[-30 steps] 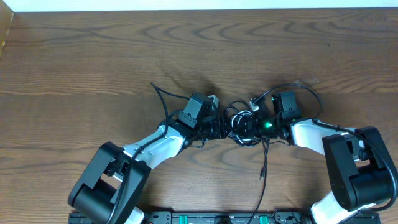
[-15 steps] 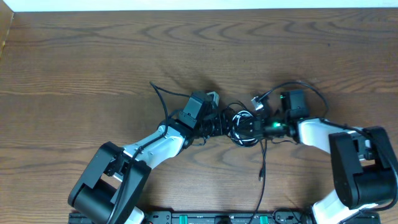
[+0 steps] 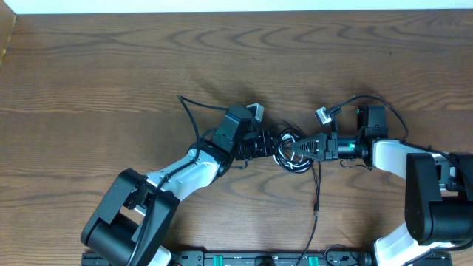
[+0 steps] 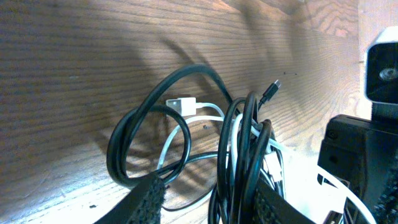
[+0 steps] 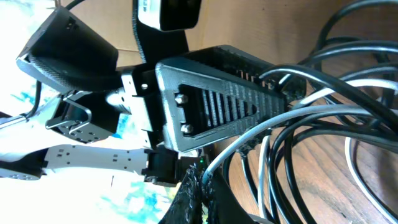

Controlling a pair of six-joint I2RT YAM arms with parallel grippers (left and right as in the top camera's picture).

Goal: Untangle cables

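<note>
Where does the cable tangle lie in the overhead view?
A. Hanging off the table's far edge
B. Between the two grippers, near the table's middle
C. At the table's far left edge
B: the cables bunch between the left gripper and the right gripper, which meet near the middle of the table.

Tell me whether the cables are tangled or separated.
Tangled: in the left wrist view the black and white cables loop through one another in one clump.
</note>
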